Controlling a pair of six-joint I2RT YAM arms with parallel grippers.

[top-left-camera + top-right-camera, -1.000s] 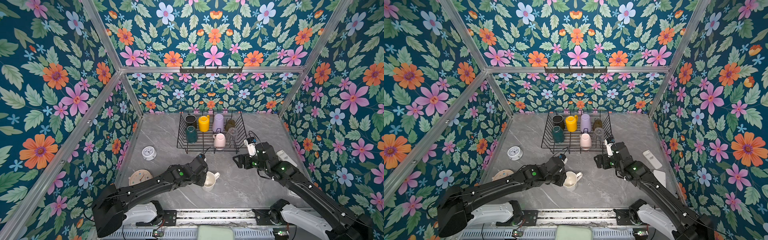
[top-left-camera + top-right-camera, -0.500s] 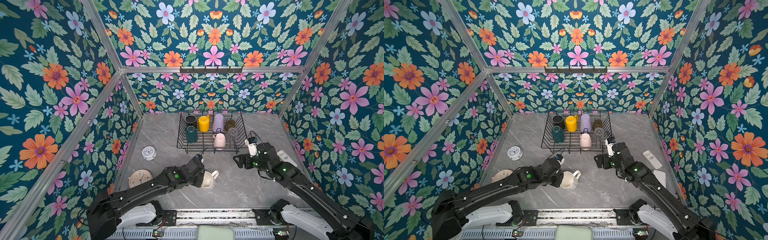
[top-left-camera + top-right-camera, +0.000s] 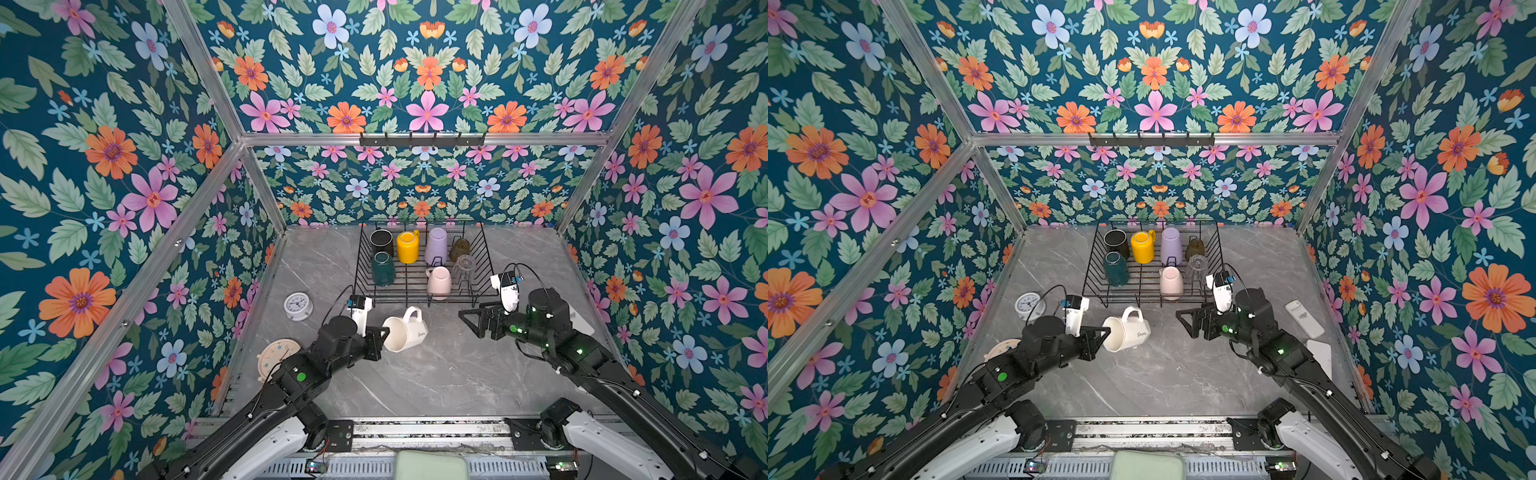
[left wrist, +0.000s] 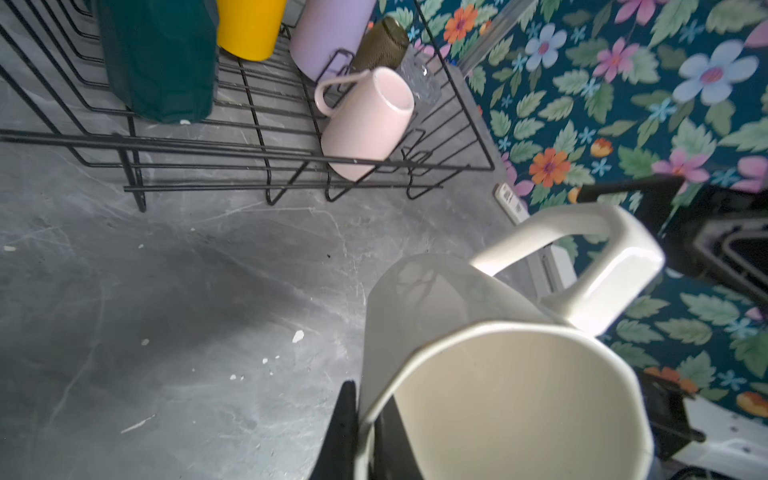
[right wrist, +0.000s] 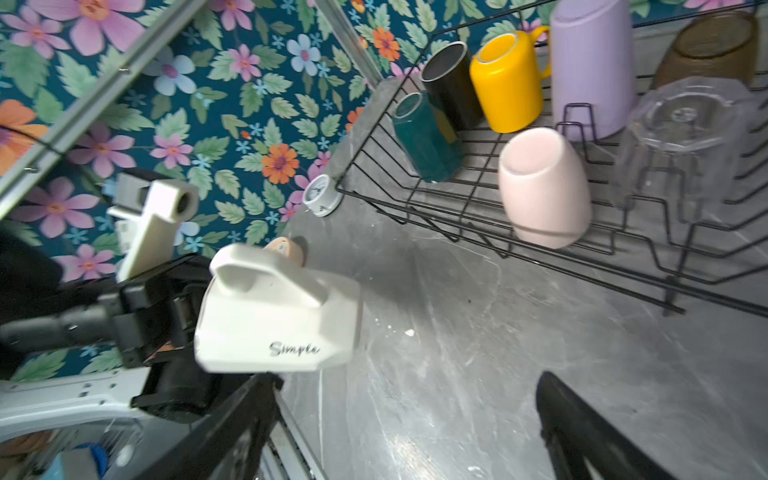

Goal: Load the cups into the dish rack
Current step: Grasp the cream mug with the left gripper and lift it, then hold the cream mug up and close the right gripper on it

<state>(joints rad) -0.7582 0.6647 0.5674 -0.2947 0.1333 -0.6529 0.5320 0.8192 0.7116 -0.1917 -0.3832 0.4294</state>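
The left gripper (image 3: 380,334) is clamped on the rim of the white mug (image 3: 405,332); the mug lies tipped on its side, base pointing away from the gripper toward the other arm, and from its shadow I judge it clear of the table. Ahead of both grippers stands the dish rack (image 3: 407,291). Its far row holds the black mug (image 3: 381,241), yellow mug (image 3: 407,247), lilac tumbler (image 3: 436,246) and amber glass (image 3: 459,249); its near row holds the dark green mug (image 3: 382,269), pale pink mug (image 3: 439,282) and clear glass (image 3: 463,266). Further right, the right gripper (image 3: 469,324) hangs with jaws wide apart and nothing between them, tips turned toward the mug, near it but apart.

Seven of eight cups seem loaded; the white mug is the last, and the gap between green and pink looks the likely place for it.

Only the left wrist view shows the grip itself: one finger (image 4: 343,428) outside the wall, the other inside the mouth. The right wrist view shows the lettering "Simple" on the mug's side. Only the top views show both arms and the whole rack together.
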